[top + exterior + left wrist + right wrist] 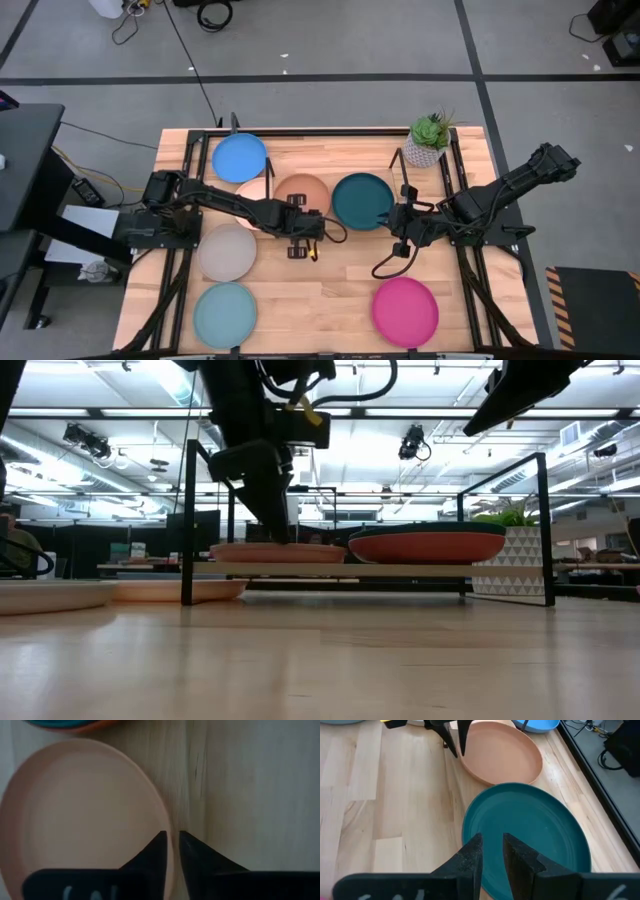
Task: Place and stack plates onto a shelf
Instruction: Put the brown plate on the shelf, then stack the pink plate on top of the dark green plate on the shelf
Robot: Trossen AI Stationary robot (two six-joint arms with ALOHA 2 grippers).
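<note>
Salmon plate [301,192] sits flat on shelf [330,569]; left gripper [170,851] straddles its rim.

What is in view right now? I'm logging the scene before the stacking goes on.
Blue plate: 1, bright blue, table's far left.
Cream plate: 1, cream, table, partly hidden beside the shelf.
Grey plate: 1, grey, table's left.
Light teal plate: 1, light teal, near left corner.
Magenta plate: 1, magenta, near right.
Salmon plate: 1, salmon, shelf's left half.
Dark teal plate: 1, dark teal, shelf's right half.
Orange plate: 1, orange, under dark teal plate.
Shelf: 1, light wood, black wire ends, mid-table.
Plant: 1, green, patterned pot, far right.
Left hand: 1, dark, on salmon plate's rim.
Right hand: 1, dark, above dark teal plate's rim.
</note>
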